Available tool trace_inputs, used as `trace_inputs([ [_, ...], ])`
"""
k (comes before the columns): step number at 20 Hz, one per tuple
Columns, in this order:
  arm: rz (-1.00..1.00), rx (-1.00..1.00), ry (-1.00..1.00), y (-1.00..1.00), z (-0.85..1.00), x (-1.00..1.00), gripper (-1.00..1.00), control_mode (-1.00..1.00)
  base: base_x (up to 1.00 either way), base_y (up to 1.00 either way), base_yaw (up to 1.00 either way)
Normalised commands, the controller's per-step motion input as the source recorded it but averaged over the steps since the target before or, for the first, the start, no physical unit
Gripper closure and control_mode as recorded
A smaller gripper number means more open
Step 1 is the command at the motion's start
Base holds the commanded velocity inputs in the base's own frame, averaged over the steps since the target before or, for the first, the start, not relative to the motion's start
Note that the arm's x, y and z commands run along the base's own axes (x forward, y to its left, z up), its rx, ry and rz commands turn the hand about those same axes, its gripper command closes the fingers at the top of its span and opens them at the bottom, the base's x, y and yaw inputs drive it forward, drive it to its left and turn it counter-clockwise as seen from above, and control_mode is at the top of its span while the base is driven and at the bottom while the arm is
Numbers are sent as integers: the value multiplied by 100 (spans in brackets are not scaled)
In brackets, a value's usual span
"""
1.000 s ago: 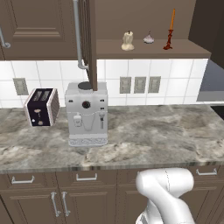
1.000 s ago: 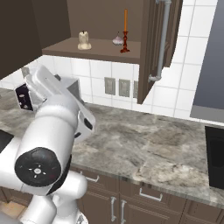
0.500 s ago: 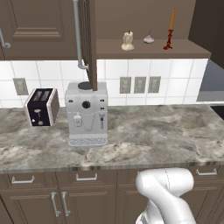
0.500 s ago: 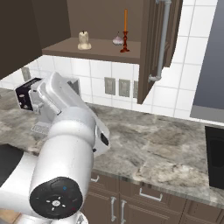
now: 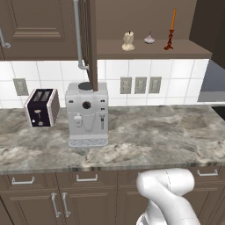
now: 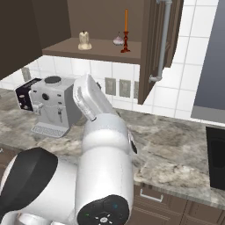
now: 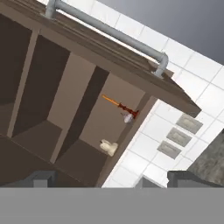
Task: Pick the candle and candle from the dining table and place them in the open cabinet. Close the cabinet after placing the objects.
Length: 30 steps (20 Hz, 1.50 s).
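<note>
**Hidden and cut off**

The small pale thing (image 5: 149, 39) between the candles is too small to tell. The arm (image 6: 94, 145) covers part of the bench (image 6: 176, 149) and coffee machine (image 6: 50, 105). The cabinet door (image 5: 90, 39) runs past the top edge.

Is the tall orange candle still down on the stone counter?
No, the orange candle stands on the open cabinet shelf, right of the cream candle.

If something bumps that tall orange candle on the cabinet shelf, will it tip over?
Probably yes. The orange taper candle is tall and thin on a tall, slender red holder, so it looks top-heavy. It seems light, so a slight nudge might topple it. Once down, its round shaft would likely roll along the shelf.
</note>
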Motion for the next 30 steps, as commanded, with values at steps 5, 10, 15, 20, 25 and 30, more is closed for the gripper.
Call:
trace_inputs([
  [5, 0, 13, -4, -52, 0, 25, -100, -100, 0, 0, 0],
  [10, 0, 9, -4, -50, 0, 36, -100, -100, 0, 0, 0],
  [15, 0, 5, -3, -51, 0, 36, -100, -100, 0, 0, 0],
  [20, 0, 2, -3, -46, -1, 43, -100, -100, 0, 0, 0],
  [25, 2, 0, -2, -27, -13, 56, -100, -100, 0, 0, 0],
  [30, 3, 0, -3, -26, -2, 53, -100, -100, 0, 0, 0],
])
